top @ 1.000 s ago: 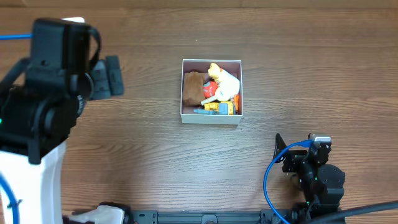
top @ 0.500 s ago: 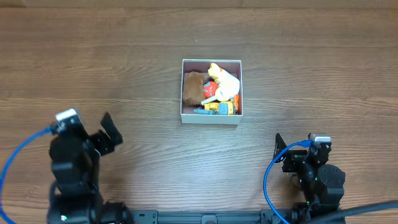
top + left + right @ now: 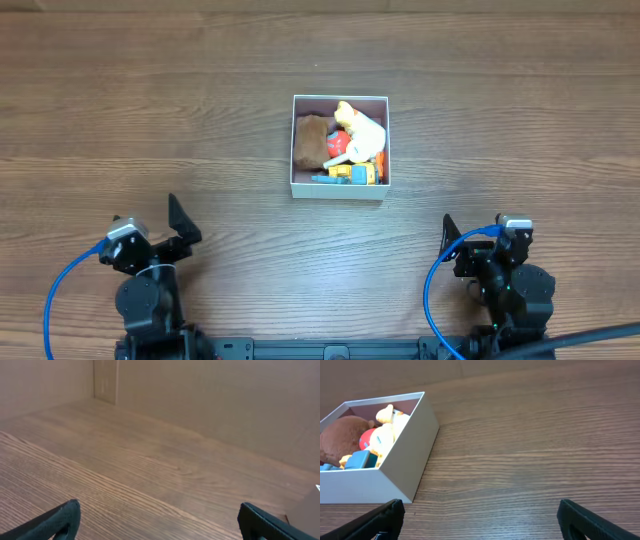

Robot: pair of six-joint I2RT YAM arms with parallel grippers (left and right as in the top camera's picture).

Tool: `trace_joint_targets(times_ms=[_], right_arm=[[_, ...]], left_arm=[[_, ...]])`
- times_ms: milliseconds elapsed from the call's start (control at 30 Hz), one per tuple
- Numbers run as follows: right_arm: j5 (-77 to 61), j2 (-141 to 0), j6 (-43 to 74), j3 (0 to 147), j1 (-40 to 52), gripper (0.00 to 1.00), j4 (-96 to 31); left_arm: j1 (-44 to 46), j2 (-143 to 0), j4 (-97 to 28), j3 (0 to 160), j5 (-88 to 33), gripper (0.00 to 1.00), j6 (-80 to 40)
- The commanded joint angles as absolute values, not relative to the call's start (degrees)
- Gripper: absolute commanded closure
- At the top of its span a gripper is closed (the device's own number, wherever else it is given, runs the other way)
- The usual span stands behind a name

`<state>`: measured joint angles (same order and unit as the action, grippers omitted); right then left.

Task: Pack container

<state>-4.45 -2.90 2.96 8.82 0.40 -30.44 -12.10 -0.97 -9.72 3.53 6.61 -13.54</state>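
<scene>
The container (image 3: 340, 189) is a square white box in the middle of the table. It holds several small toys: a brown plush (image 3: 312, 140), a cream duck-like toy (image 3: 362, 130), a red piece and blue and orange blocks. It also shows at the left of the right wrist view (image 3: 405, 455). My left gripper (image 3: 180, 228) is open and empty at the front left. My right gripper (image 3: 470, 240) is open and empty at the front right. In both wrist views the fingertips stand wide apart over bare wood (image 3: 160, 520) (image 3: 480, 520).
The wooden table (image 3: 500, 120) runs all round the box. Blue cables (image 3: 60, 290) loop beside both arm bases at the front edge. A wall and a corner post (image 3: 105, 380) show beyond the table in the left wrist view.
The left arm has come down from high at the far left to the front left edge, near its base. The right arm and the box have not moved.
</scene>
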Motion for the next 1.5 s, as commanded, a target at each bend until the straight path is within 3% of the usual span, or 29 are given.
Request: trace_joint_targets(times_ms=[0,1467], right_arm=[[-4.10,-2.42,2.98,8.34,0.25,0.00,-30.28],[-4.10,-2.42,2.98,8.34,0.25,0.00,-30.28]], left_arm=[[-12.51,-0.16,-5.74,1.23,6.44,0.00,-12.82],[-11.88,-0.32,-4.84,0.82,6.35,0.00,-12.84]])
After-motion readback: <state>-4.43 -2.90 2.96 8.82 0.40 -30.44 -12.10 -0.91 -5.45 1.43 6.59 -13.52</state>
